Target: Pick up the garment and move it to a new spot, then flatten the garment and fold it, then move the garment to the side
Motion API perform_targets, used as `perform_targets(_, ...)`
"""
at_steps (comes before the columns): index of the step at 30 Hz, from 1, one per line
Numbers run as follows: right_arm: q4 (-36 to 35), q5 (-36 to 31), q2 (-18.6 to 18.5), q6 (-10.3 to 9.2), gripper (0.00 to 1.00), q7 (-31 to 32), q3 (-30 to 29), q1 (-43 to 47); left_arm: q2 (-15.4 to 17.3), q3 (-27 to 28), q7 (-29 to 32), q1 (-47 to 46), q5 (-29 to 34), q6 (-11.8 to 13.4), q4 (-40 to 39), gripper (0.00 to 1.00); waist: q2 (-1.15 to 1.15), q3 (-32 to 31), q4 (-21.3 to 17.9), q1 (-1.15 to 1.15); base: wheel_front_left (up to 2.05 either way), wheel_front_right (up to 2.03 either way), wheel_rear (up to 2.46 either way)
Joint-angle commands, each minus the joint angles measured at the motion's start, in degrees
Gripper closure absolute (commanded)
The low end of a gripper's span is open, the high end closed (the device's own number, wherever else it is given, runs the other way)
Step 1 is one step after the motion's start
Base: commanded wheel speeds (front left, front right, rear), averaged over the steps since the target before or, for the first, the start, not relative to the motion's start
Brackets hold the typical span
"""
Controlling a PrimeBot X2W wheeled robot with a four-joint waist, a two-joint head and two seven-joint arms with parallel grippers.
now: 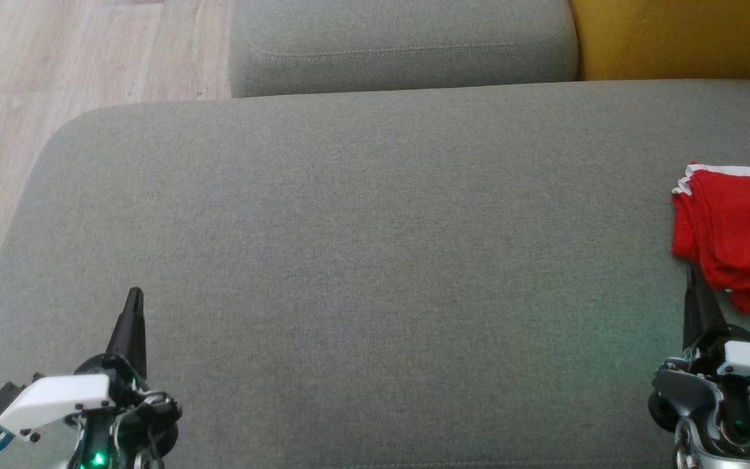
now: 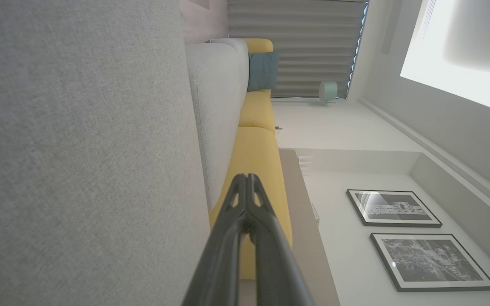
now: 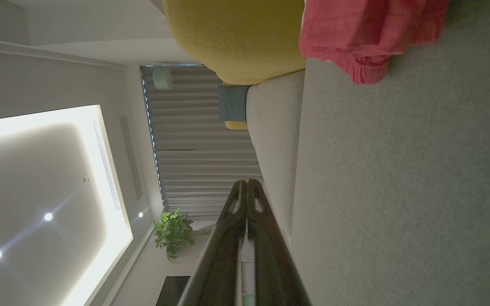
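The red garment point(image 1: 736, 238) lies on the grey sofa point(image 1: 362, 260) (far right); left gripper point(image 1: 135, 294) and right gripper point(image 3: 247, 182) are closed, empty.

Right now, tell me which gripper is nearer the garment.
Right. The right gripper has its tip close by the garment, at its near edge; the left gripper is far off to its left across the cushion.
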Motion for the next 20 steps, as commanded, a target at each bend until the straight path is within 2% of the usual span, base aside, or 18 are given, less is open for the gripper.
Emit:
perform_targets(1,-2.2,0.4,-0.2,-0.05,1.00,0.3,1.2,-1.4,1.1,2.0,0.4,-3.4,-0.3,-0.4,-2.2,1.00,0.00,0.0,0.0,0.00,0.00,0.00,0.00)
perform_targets(20,-2.2,0.4,-0.2,-0.05,1.00,0.3,1.2,-1.4,1.1,2.0,0.4,-3.4,-0.3,-0.4,-2.2,1.00,0.00,0.0,0.0,0.00,0.00,0.00,0.00)
